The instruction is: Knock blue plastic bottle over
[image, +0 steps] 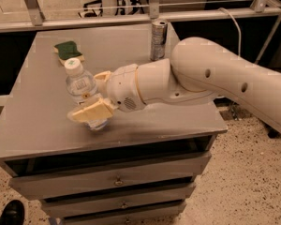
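Camera view | cream gripper fingers straddle tilted clear blue plastic bottle

Arm: one, white, entering from 4 o'clock, extended toward 9 o'clock. Wrist: roughly level. Gripper: cream, left of frame centre, its two fingers spread apart, tips toward 9 o'clock.

We list, reckoned from the gripper above the grey table's front left:
- can: silver, upright, behind and to its right, near the back edge.
- sponge: green, behind, near the far left corner.
- drawers: below.
- shoe: black, on the speckled floor, lower left.
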You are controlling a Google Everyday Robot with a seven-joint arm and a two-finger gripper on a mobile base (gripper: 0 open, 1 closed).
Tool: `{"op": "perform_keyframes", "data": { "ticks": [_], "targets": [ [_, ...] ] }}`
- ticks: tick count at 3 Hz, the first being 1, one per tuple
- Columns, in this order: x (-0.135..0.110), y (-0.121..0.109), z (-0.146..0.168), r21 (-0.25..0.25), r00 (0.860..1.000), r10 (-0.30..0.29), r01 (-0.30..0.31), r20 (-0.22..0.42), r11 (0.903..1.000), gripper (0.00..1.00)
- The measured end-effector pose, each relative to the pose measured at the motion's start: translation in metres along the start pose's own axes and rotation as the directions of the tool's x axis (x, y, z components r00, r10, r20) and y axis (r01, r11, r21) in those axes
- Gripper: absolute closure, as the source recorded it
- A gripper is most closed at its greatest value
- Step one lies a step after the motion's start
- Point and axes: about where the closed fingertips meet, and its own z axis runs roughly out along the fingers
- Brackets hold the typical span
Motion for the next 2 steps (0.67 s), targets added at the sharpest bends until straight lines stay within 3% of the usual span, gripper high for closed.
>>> {"op": "perform_keyframes", "data": {
  "ticks": [2],
  "targets": [
    [-0.004, -0.039, -0.021, 0.037, 0.999, 0.032, -0.031, -0.026, 0.9988, 0.87]
  ]
}}
